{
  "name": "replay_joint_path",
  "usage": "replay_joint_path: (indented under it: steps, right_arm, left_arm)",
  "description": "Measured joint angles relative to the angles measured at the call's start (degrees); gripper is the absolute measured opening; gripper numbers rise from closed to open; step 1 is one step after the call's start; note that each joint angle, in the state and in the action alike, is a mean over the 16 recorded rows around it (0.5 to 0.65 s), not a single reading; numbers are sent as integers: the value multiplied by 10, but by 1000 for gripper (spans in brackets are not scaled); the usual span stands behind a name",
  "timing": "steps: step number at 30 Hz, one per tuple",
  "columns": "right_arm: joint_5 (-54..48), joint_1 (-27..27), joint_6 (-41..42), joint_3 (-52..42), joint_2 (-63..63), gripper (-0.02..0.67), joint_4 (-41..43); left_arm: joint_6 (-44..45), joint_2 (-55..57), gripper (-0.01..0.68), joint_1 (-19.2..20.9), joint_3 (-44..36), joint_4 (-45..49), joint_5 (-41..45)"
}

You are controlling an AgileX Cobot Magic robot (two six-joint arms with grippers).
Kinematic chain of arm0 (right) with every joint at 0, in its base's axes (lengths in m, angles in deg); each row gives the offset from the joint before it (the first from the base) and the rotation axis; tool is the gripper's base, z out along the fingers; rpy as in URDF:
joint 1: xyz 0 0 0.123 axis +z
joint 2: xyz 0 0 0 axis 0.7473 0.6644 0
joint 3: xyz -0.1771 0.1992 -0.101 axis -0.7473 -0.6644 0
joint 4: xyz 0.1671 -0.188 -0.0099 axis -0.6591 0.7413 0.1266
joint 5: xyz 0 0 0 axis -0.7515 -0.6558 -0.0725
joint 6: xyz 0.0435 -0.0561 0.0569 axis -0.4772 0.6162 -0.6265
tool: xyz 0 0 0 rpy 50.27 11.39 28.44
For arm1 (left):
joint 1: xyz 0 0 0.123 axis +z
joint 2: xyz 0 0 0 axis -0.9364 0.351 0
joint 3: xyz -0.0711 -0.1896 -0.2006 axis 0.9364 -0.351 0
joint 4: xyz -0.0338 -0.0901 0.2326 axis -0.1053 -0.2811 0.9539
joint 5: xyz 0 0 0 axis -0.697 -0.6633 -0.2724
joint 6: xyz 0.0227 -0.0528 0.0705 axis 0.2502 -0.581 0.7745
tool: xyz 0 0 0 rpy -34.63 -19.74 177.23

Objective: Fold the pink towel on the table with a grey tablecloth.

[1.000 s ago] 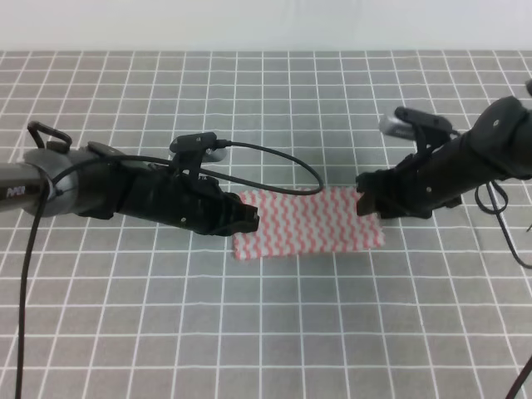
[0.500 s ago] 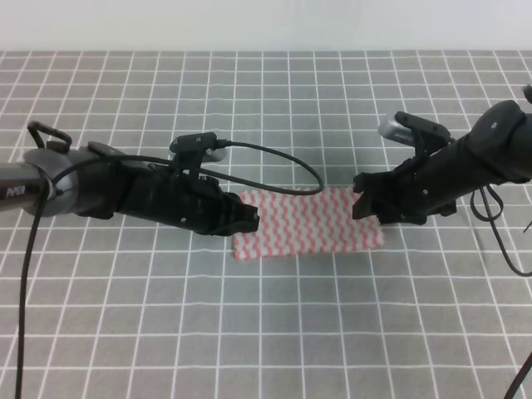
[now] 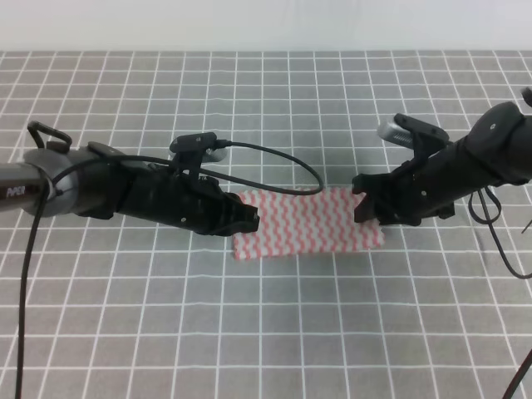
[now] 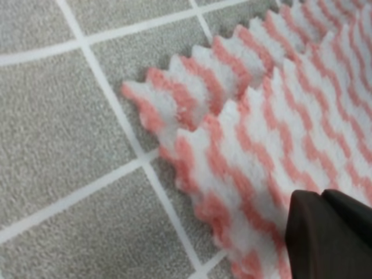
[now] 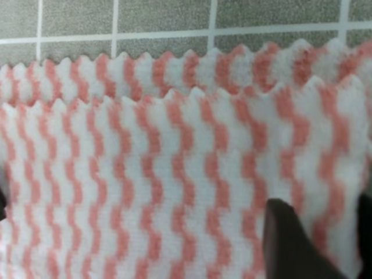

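At centre table, you have the pink towel [image 3: 307, 223] lying flat on the grey tablecloth [image 3: 274, 332], already doubled into a strip whose long axis runs 9 to 3 o'clock. Your left gripper [image 3: 247, 221] sits on its 9 o'clock end, your right gripper [image 3: 362, 206] on its 3 o'clock end. Whether either pinches cloth, you cannot tell; each wrist view shows only dark fingers [image 5: 290, 244] over two offset layers.

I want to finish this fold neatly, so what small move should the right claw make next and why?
Probably carry its end leftward, toward the left claw. The pink towel already lies doubled, two zigzag edges stacked, and the right claw sits at its right end with a fingertip on the cloth.
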State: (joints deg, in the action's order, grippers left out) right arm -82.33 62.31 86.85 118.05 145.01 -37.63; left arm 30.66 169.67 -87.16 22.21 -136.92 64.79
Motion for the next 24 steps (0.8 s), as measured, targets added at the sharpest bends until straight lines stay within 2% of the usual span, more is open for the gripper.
replay_joint_path:
  steps: [8,12,24]
  right_arm:
    - [-2,0,0,6,2,45,1]
    - [-10,0,-1,19,3,4,-4]
    - [-49,7,12,59,3,-12,-60]
  left_arm:
    - [0,0,-3,0,0,0,0]
    - [0,0,-3,0,0,1,0]
    - [0,0,-3,0,0,2,0]
